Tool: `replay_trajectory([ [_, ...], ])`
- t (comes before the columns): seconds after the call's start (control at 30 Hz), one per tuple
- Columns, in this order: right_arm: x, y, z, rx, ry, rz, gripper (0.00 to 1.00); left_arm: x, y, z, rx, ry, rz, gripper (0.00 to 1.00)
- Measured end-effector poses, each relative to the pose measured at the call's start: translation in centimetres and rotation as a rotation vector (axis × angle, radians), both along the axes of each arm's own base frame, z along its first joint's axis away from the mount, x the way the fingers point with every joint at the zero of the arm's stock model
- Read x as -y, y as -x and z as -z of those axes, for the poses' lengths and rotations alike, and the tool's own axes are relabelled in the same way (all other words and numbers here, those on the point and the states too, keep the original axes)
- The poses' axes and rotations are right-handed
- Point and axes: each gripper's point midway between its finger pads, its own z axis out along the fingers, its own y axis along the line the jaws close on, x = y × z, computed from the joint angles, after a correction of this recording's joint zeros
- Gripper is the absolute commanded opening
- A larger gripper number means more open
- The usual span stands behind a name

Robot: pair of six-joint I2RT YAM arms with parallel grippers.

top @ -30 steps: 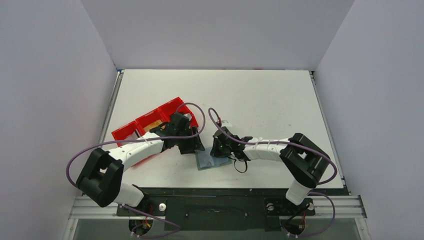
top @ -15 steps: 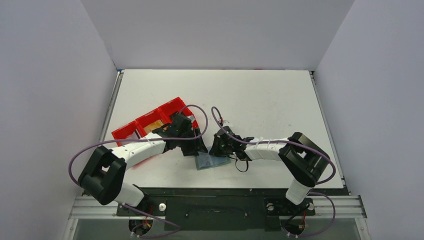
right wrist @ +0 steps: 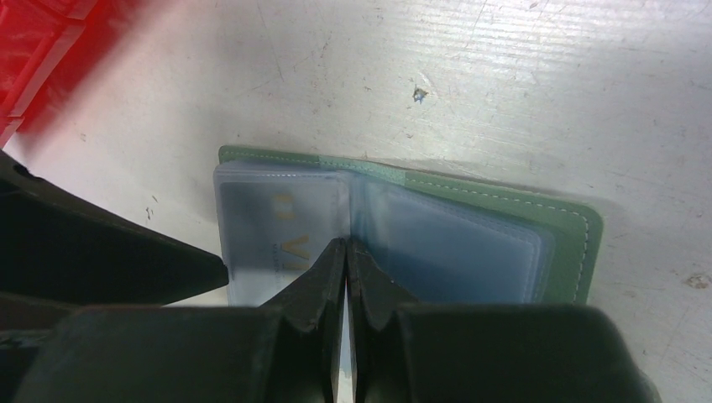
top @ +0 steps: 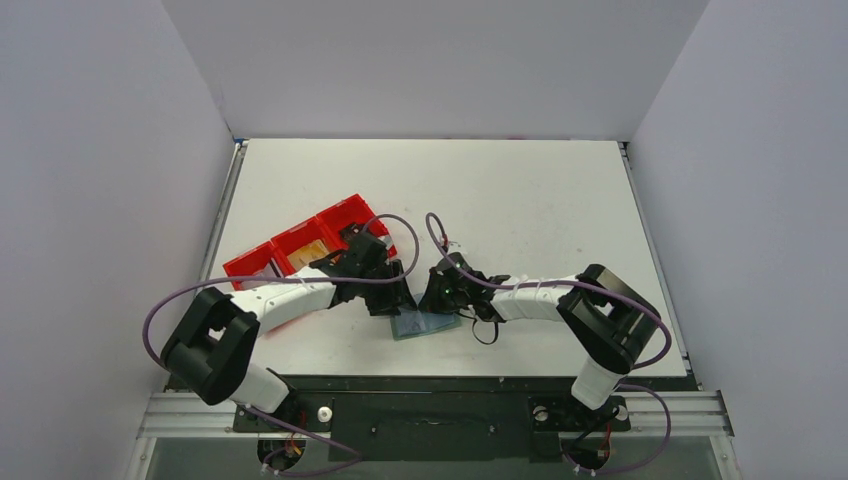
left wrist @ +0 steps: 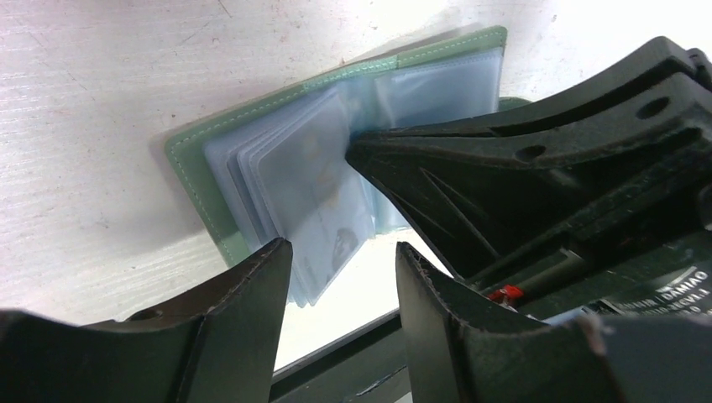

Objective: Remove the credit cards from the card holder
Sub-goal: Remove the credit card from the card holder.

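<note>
The grey-green card holder (top: 420, 325) lies open on the table near the front edge, its clear sleeves fanned out (left wrist: 294, 176). A credit card with gold lettering (right wrist: 277, 235) sits inside the left sleeve. My right gripper (right wrist: 346, 243) is shut, with its tips pressed on the centre fold of the holder (right wrist: 571, 235). My left gripper (left wrist: 342, 248) is open and empty, low over the holder's left edge, where the sleeve ends stick out. The two grippers nearly meet in the top view: left gripper (top: 392, 303), right gripper (top: 435, 300). A tan-yellow card (top: 312, 247) lies in the red tray.
The red three-compartment tray (top: 300, 245) stands just behind the left arm, and its corner shows in the right wrist view (right wrist: 34, 42). The right gripper's black body (left wrist: 520, 168) fills the right side of the left wrist view. The table's front edge is close behind the holder.
My left gripper has slid a little to the right and nearer the holder's left edge. The right gripper has stayed on the holder's fold.
</note>
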Motion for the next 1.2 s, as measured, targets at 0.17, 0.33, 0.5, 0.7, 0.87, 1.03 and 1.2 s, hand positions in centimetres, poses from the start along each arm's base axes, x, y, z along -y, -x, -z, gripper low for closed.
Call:
replay_trajectory([
  [0.17, -0.2, 0.0, -0.1, -0.005, -0.04, -0.004, 0.15, -0.2, 0.3, 1.1, -0.019, -0.02, 0.0, 0.36],
  [0.33, -0.3, 0.1, -0.3, -0.007, -0.076, -0.008, 0.15, -0.4, 0.3, 1.7, -0.024, -0.036, -0.007, 0.33],
  [0.5, -0.4, 0.1, -0.3, -0.013, -0.098, -0.006, 0.23, -0.6, 0.2, 1.9, -0.021, -0.049, -0.012, 0.29],
  [0.7, -0.6, 0.1, -0.7, -0.026, -0.158, -0.011, 0.36, -0.8, 0.2, 2.4, -0.021, -0.072, -0.019, 0.23],
  [0.87, -0.5, 0.1, -1.0, -0.033, -0.203, -0.015, 0.39, -0.8, 0.2, 2.7, -0.027, -0.075, -0.02, 0.16],
  [1.03, 0.2, -0.1, -1.0, -0.054, -0.237, -0.002, 0.4, -0.6, 0.0, 3.0, -0.034, -0.078, -0.026, 0.07],
  [1.2, 1.1, -0.2, -1.1, -0.066, -0.248, 0.012, 0.4, -0.2, -0.5, 3.2, -0.028, -0.069, -0.035, 0.05],
])
